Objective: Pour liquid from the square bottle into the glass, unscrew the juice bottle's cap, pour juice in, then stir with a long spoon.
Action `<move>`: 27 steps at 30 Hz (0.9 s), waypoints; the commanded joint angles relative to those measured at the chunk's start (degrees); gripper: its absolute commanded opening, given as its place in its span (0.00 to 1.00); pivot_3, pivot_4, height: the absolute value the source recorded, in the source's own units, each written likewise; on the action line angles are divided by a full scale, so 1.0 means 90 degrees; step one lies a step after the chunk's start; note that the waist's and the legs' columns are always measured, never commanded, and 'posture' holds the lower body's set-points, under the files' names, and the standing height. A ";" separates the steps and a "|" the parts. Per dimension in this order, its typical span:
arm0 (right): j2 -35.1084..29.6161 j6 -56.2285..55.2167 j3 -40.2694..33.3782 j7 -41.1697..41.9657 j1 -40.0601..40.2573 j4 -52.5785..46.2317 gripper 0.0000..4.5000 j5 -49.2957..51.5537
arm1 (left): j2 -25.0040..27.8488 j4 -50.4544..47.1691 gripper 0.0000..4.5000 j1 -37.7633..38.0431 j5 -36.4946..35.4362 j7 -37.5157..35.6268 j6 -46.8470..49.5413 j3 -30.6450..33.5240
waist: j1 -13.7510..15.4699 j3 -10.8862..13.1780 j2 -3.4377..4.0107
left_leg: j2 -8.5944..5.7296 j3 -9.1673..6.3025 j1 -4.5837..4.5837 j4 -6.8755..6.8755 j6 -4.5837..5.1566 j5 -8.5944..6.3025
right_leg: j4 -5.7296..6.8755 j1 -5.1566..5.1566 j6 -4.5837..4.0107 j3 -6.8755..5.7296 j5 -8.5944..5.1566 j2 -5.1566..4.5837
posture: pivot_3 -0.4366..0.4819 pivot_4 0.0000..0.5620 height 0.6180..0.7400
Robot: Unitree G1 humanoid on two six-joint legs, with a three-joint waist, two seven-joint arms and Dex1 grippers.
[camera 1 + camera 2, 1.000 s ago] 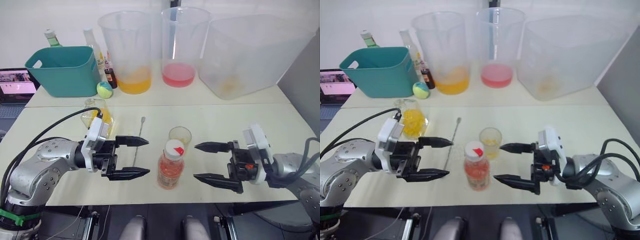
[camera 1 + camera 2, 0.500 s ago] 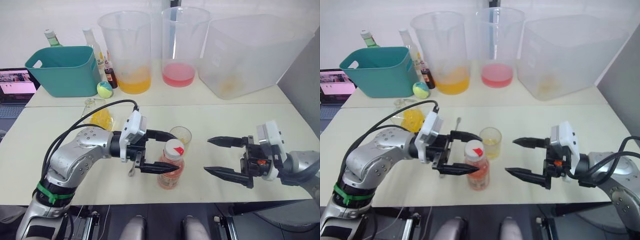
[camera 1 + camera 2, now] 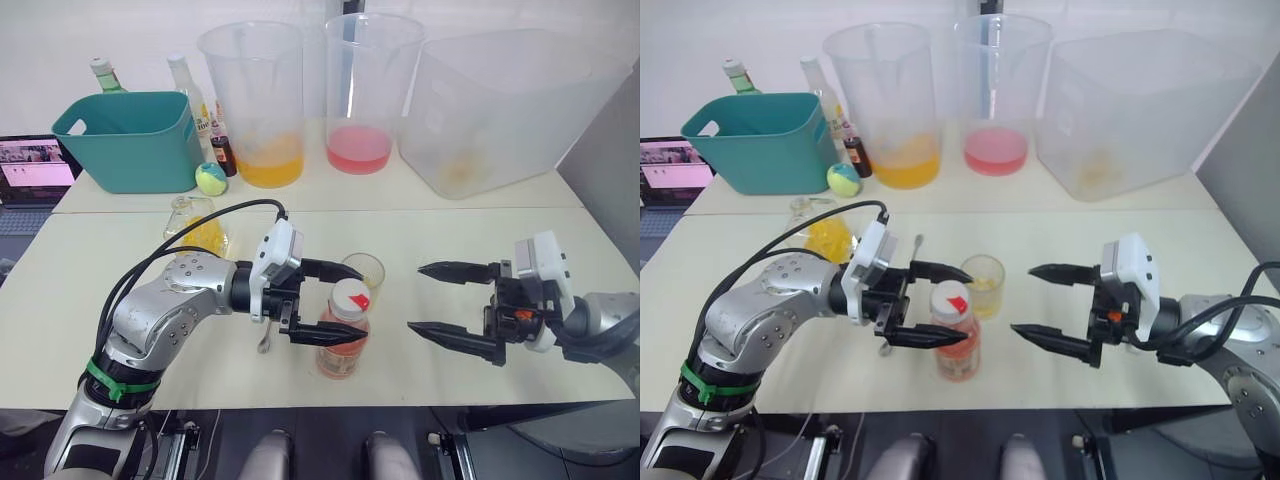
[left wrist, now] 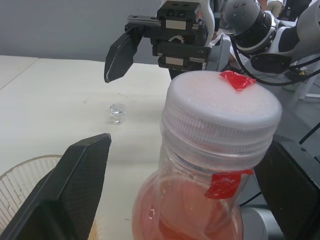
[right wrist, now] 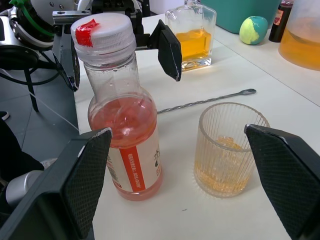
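**Pink juice bottle between my left claw's spread fingers**

Pink liquid fills the lower half of the juice bottle (image 3: 342, 338), upright near the bench (image 3: 450, 240) front edge, its white cap (image 3: 347, 298) on. My left claw (image 3: 325, 303) is spread wide with a finger on either side of the bottle's neck, not gripping. The glass (image 3: 362, 274) stands just behind, yellow liquid at its bottom. My right claw (image 3: 447, 304) hangs released, well apart. I see the long spoon (image 5: 207, 101) lying flat and the square bottle (image 3: 197, 224) farther left.
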 commanded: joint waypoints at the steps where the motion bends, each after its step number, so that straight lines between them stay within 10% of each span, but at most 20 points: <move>1: -0.0083 -0.0057 -0.0149 -0.0023 -0.0086 -0.0181 1.00 0.0011 | 0.0053 -0.0138 1.00 0.0043 -0.0064 -0.0074 0.0013 0.0082 | 0.0000 0.0000 0.0000 | 0.0000 0.0000 0.0000 0.0000 0.0000 0.0000 | 0.0000 0.0000 0.0000 0.0000 0.0000 0.0000 | 0.48 0.27 0.98; 9: -0.0070 -0.0087 -0.0142 -0.0037 -0.0085 -0.0175 1.00 -0.0058 | 0.0073 -0.0168 1.00 0.0208 -0.0006 -0.0141 -0.0060 0.0076 | 0.0005 0.0000 0.0000 | 0.0000 0.0000 0.0000 0.0000 0.0000 0.0000 | 0.0000 0.0000 0.0000 0.0000 0.0000 0.0000 | 0.48 0.27 0.98; 19: -0.0031 -0.0104 -0.0035 -0.0020 -0.0020 -0.0224 1.00 -0.0166 | 0.0017 -0.0177 0.31 0.0328 0.0041 -0.0210 -0.0239 0.0136 | 0.0002 0.0000 0.0000 | 0.0000 0.0000 -0.0001 0.0001 0.0000 0.0000 | 0.0000 0.0000 0.0000 0.0000 0.0000 0.0000 | 0.48 0.27 0.98; 27: 0.0058 -0.0037 0.0217 -0.0207 -0.0171 -0.0389 1.00 -0.0206 | -0.0025 -0.0018 0.27 0.0442 0.0449 -0.0349 -0.0799 0.0071 | 0.0004 0.0000 0.0000 | 0.0000 0.0000 -0.0001 0.0001 0.0000 0.0000 | 0.0000 0.0000 0.0000 0.0000 0.0000 -0.0001 | 0.48 0.27 0.98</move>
